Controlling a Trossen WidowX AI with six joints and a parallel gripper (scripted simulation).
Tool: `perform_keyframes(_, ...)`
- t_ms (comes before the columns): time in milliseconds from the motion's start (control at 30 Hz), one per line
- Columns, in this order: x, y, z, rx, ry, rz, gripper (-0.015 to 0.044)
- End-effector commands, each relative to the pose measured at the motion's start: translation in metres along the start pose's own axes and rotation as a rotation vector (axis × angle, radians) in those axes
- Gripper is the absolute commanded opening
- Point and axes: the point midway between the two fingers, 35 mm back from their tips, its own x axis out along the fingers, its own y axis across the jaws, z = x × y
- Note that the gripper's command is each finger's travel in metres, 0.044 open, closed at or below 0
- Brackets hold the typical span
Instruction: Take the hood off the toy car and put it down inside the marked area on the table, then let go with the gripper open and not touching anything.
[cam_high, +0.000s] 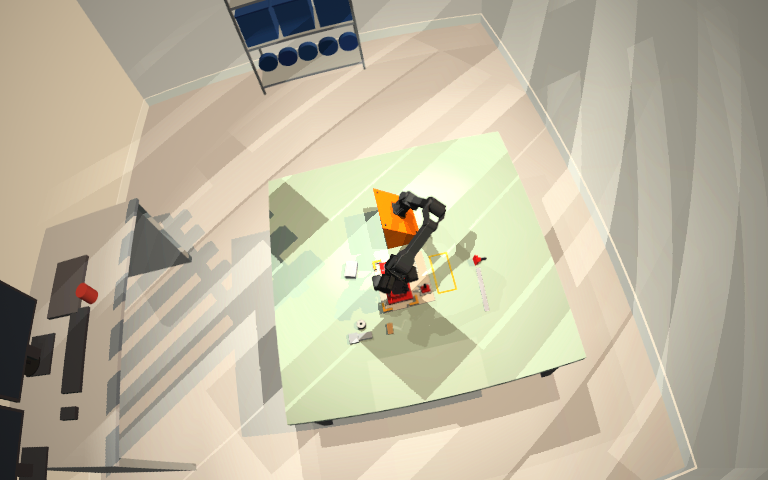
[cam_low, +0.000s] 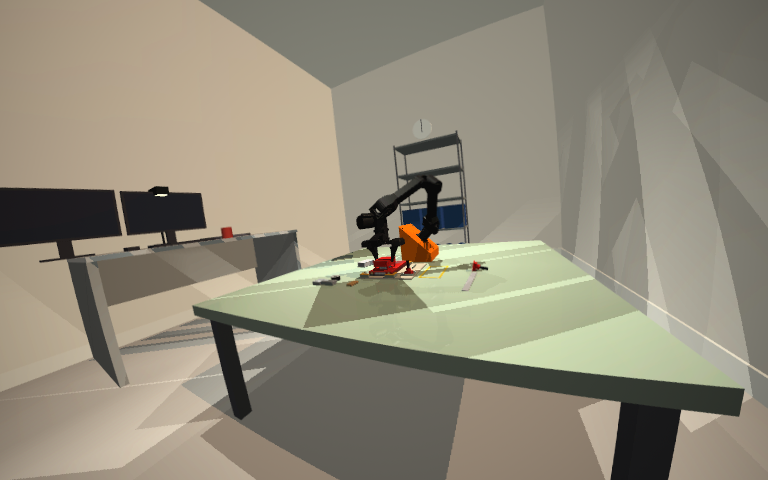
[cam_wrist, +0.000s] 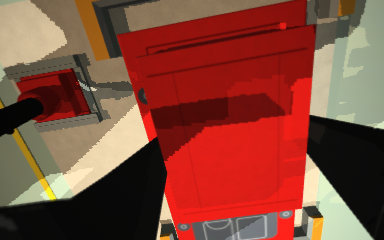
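at the near side of the counter (cam_high: 526, 328) (cam_low: 538, 305) (cam_wrist: 357, 65), from my remote seat: small brown block (cam_high: 389, 328) (cam_low: 352, 283) lying low, a pale strip (cam_high: 482, 288) (cam_low: 468, 281) out to one side. beyond them, the red toy car (cam_high: 400, 298) (cam_low: 385, 270) (cam_wrist: 131, 52). my gripper (cam_high: 399, 280) (cam_low: 383, 259) (cam_wrist: 228, 132) is over it, pointing down, grasping the hood (cam_low: 385, 262) (cam_wrist: 230, 170) by its two sides. hood is above the car body, its front edge slightly askew to the body in the wrist view; the arm mostly covers it from the top. yellow marked outline (cam_high: 433, 274) (cam_low: 430, 277) (cam_wrist: 35, 165) lies beside the car's setup, hood outside it. farther back, the orange angled base (cam_high: 390, 217) (cam_low: 416, 244) carries my arm. farthest: metal shelving (cam_high: 263, 87) (cam_low: 395, 169), round clock (cam_low: 421, 128) on the wall.
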Motion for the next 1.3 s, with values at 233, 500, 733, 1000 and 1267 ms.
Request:
perform_keyframes(233,-0.008,0.000,0.000,-0.003,0.002,-0.002,0.0000)
perform_keyframes(500,-0.022,-0.001,0.000,-0.003,0.002,-0.003,0.0000)
perform_keyframes(733,-0.054,0.000,0.000,-0.003,0.002,-0.004,0.0000)
perform_keyframes(1000,-0.052,0.014,0.003,0.001,-0.005,-0.008,0.0000)
perform_keyframes(1267,-0.056,0.050,0.006,-0.001,-0.008,-0.016,0.0000)
